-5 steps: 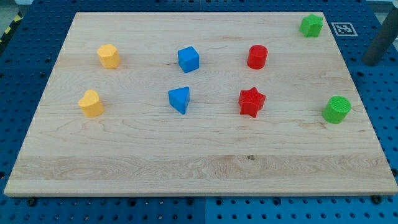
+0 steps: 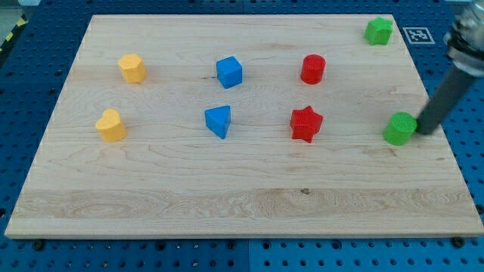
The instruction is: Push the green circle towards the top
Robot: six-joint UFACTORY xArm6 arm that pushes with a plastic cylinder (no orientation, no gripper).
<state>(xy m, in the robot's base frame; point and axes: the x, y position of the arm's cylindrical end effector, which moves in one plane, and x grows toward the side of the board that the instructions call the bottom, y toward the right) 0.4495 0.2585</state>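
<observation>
The green circle (image 2: 398, 128) sits on the wooden board (image 2: 242, 204) near its right edge, at mid height. My tip (image 2: 423, 131) is down on the board just to the right of the green circle and touches its right side or nearly so. The dark rod slants up to the view's right edge.
A green star-like block (image 2: 379, 30) lies at the top right corner. A red circle (image 2: 313, 69), a red star (image 2: 306, 123), a blue cube (image 2: 229, 72), a blue triangle (image 2: 218, 120) and two yellow blocks (image 2: 131, 68) (image 2: 111, 125) spread leftward.
The rod has come down from the right edge to beside the green circle. The green circle has shifted a little left and up.
</observation>
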